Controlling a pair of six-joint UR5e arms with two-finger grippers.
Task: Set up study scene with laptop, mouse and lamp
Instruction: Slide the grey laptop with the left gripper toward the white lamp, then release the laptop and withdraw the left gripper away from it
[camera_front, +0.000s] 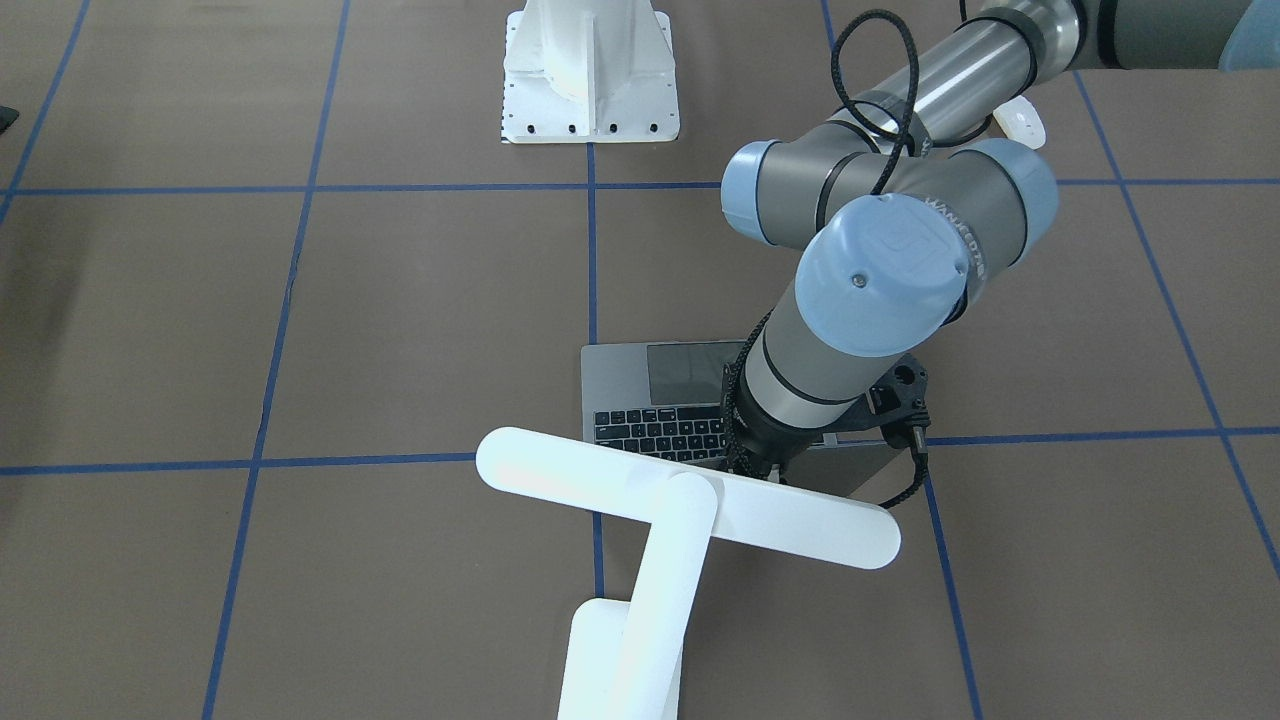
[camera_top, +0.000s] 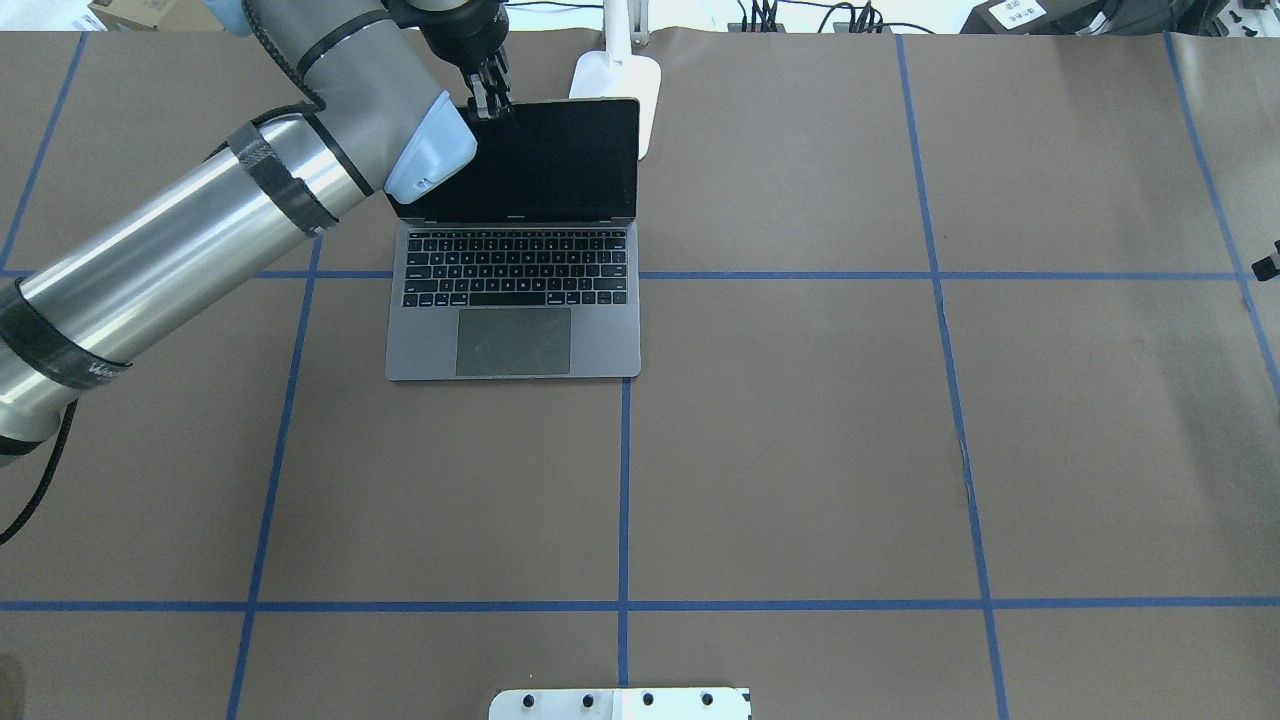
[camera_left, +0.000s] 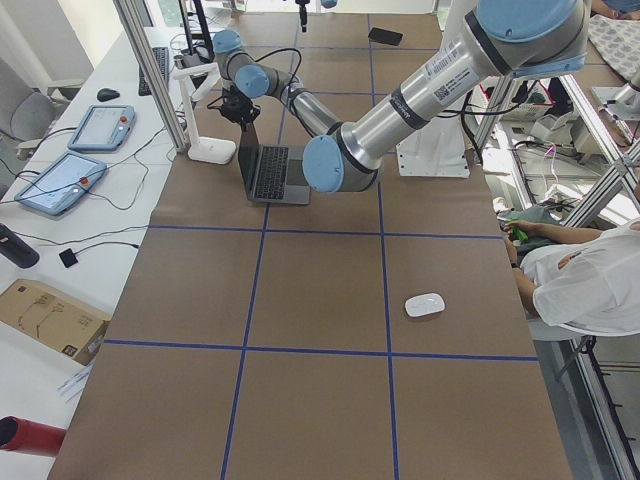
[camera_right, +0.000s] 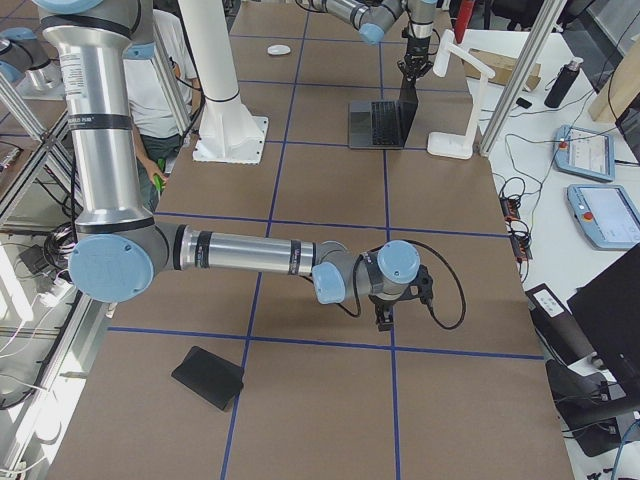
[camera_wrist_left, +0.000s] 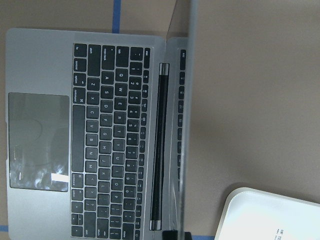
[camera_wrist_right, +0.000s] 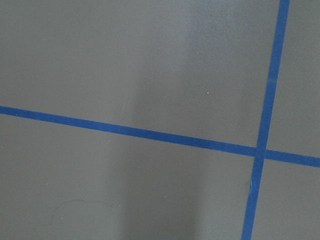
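Note:
The grey laptop (camera_top: 515, 300) stands open at the table's far side, its dark screen upright; it also shows in the front view (camera_front: 640, 385). My left gripper (camera_top: 490, 100) is shut on the top edge of its lid near the middle; in the left wrist view the lid edge (camera_wrist_left: 190, 100) runs straight down the middle. The white lamp (camera_front: 690, 500) stands just behind the laptop, its base (camera_top: 620, 80) by the screen. The white mouse (camera_left: 424, 304) lies far off toward my left end. My right gripper (camera_right: 385, 315) hangs low over bare table; I cannot tell whether it is open or shut.
The white bolted mount (camera_front: 590, 70) sits at the robot's side of the table. A black square mat (camera_right: 208, 378) lies near the right end. Blue tape lines (camera_wrist_right: 260, 150) grid the brown surface. An operator (camera_left: 580, 280) sits beside the table.

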